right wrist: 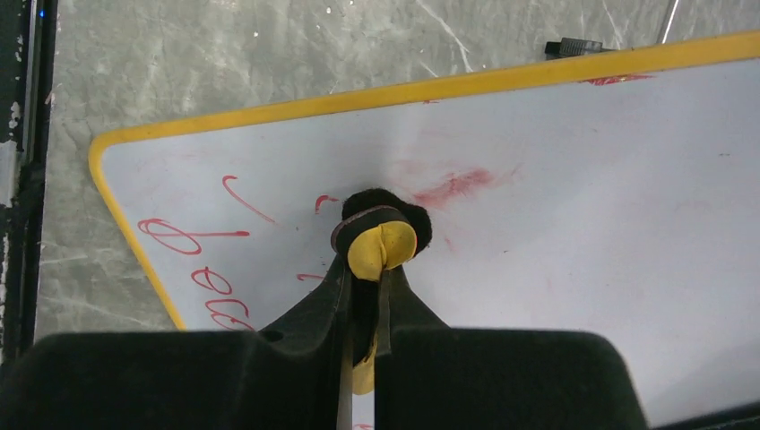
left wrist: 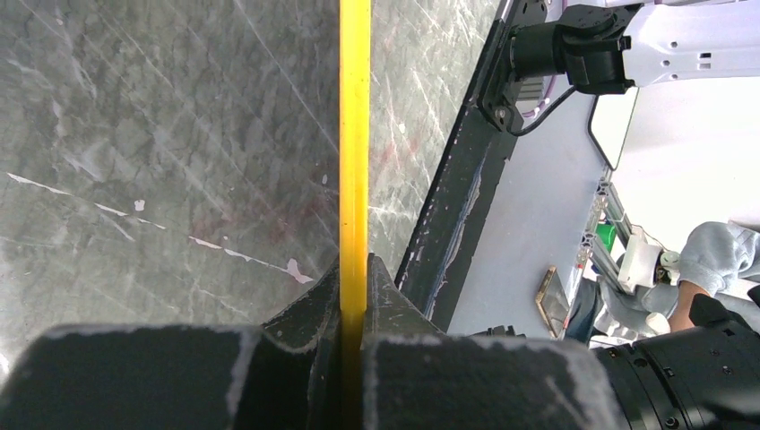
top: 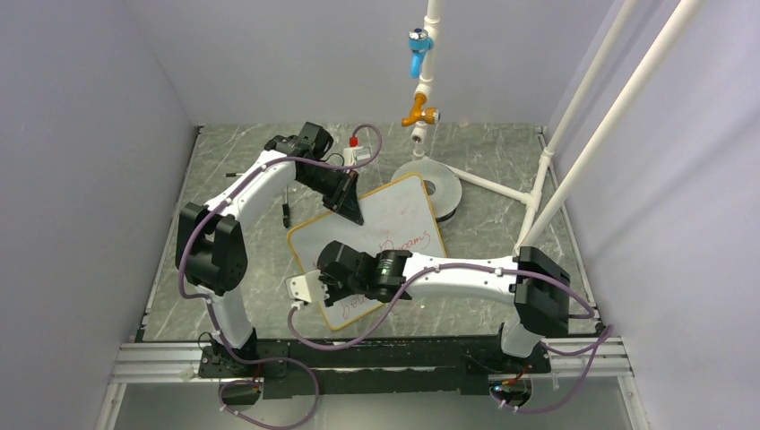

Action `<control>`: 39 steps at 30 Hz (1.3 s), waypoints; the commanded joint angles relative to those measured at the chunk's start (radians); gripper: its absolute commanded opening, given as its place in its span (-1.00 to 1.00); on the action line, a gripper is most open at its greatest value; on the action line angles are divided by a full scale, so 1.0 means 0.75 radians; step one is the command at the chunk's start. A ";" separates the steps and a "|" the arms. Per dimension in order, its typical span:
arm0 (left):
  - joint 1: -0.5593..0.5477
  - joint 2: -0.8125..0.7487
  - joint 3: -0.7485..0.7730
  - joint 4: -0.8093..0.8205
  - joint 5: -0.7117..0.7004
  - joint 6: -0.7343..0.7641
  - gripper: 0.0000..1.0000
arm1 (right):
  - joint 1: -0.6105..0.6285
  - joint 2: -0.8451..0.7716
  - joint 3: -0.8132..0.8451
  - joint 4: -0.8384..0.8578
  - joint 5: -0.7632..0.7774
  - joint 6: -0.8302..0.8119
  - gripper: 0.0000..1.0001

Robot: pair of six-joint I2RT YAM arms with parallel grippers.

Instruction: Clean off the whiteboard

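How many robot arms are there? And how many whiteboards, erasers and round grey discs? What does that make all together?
Robot arms: 2, the left arm and the right arm
Whiteboard: 1
Eraser: 1, held in the right end effector
Round grey disc: 1
Total: 5

Left claw [left wrist: 355, 276] reaches forward, right claw [right wrist: 366, 273] crosses leftward; both are clamped tight.
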 commanded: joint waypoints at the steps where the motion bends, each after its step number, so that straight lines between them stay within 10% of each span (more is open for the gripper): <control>1: -0.017 -0.024 0.046 -0.018 0.132 -0.024 -1.00 | -0.031 -0.011 0.007 0.093 0.077 0.046 -1.00; 39: -0.017 -0.013 0.055 -0.029 0.123 -0.009 -1.00 | 0.124 0.078 -0.096 0.046 0.043 0.097 -1.00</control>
